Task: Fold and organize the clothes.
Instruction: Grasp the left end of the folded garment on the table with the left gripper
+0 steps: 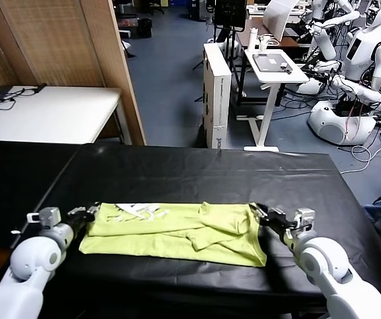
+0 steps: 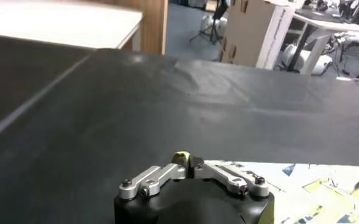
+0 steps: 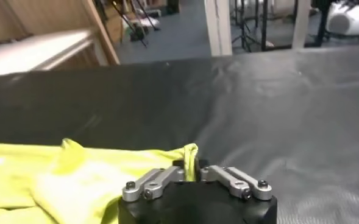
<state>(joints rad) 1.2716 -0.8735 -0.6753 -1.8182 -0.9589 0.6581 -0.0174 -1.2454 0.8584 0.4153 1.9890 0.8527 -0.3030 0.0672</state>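
Note:
The clothes, a lime yellow-green T-shirt (image 1: 177,229), lie folded into a wide band across the near part of the black table covering (image 1: 197,166). A white print (image 1: 141,210) shows at the band's left end. My left gripper (image 1: 92,211) is at the shirt's left end, and the left wrist view shows the left gripper (image 2: 188,161) letting go of a small tuft of yellow-green cloth. My right gripper (image 1: 257,211) is at the shirt's right end. In the right wrist view the right gripper (image 3: 191,167) is letting go of an upright fold of the T-shirt (image 3: 75,182).
Behind the black table are a white table (image 1: 44,113) at the left, a tall white carton (image 1: 217,93) and a small white desk (image 1: 277,66) in the middle, and parked white robots (image 1: 350,66) at the right. A wooden partition (image 1: 64,40) rises at the back left.

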